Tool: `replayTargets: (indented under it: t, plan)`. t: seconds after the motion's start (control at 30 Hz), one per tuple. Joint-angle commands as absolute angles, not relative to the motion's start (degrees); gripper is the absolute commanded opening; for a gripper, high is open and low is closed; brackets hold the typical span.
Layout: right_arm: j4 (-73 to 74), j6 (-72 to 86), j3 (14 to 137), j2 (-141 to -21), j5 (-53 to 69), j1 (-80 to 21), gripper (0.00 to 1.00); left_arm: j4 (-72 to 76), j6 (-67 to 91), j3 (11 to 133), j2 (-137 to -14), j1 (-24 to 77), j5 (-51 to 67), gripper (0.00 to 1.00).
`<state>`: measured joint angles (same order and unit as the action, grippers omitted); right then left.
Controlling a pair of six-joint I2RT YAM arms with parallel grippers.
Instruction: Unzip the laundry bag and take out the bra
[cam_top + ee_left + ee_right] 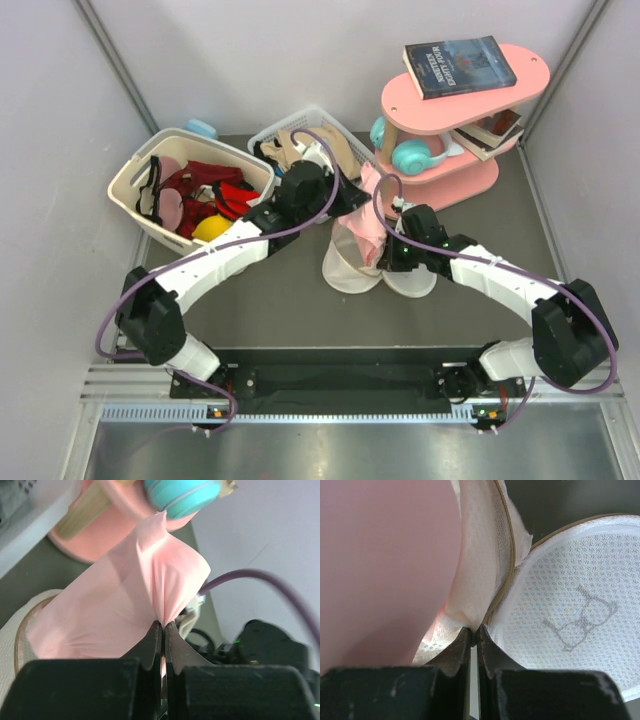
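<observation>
Two robot arms are working at an unzipped laundry bag, with the pink bra partly out.

The laundry bag (560, 570) is lying open in two halves mid-table, its logo half folded flat. The left gripper (163, 626) is clamping tight on a fold of the bra (120, 605), holding it bunched above the open pouch. The right gripper (474, 630) is pinching closed on the bag's fabric beside the zip, seemingly pinning it. The unzipping looks done and the removal is under way; next the bra likely needs raising clear while the bag is being held down. The left arm is reaching diagonally from the near left; the right is bending inward, low.
</observation>
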<state>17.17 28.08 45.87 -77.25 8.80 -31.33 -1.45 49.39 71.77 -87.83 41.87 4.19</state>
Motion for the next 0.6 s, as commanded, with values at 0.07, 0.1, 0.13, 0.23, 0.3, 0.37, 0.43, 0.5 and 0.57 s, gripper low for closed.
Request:
replayTargets:
  t: [0.07, 0.1, 0.13, 0.23, 0.3, 0.37, 0.43, 0.5, 0.57]
  plan:
    - [15.7, 27.4, 47.1, -76.5, 8.6, -30.7, 0.0, 1.7, 47.6, 80.6, -81.5, 39.1, 3.4, 0.0]
    - [15.6, 27.5, 47.1, -76.4, 8.5, -30.7, 0.0, 1.0, 46.9, 82.0, -80.7, 38.8, 3.1, 0.0]
    - [15.6, 27.4, 47.1, -76.3, 8.5, -30.7, 0.0, 0.3, 46.6, 82.6, -80.1, 38.4, 2.5, 0.0]
    - [15.6, 27.5, 47.1, -76.2, 8.5, -30.7, 0.0, -2.8, 44.7, 84.3, -77.7, 36.7, 1.1, 0.0]
    - [15.7, 27.6, 47.1, -76.2, 8.6, -30.7, 0.0, -5.9, 42.6, 85.7, -75.9, 35.0, 0.5, 0.0]
    - [15.7, 27.6, 47.1, -76.1, 8.6, -30.7, 0.0, -10.0, 39.2, 87.1, -74.4, 33.5, -3.9, 0.0]
    - [15.6, 27.7, 47.1, -76.2, 8.6, -30.7, 0.0, -13.2, 36.5, 90.1, -72.7, 32.5, -6.4, 0.0]
    - [15.7, 27.7, 47.1, -76.3, 8.6, -30.7, 0.0, -18.1, 32.6, 94.2, -71.6, 31.0, -10.0, 0.0]
    - [15.6, 27.8, 47.0, -76.6, 8.8, -30.7, 0.0, -21.3, 28.4, 98.1, -71.3, 29.9, -14.4, 0.0]
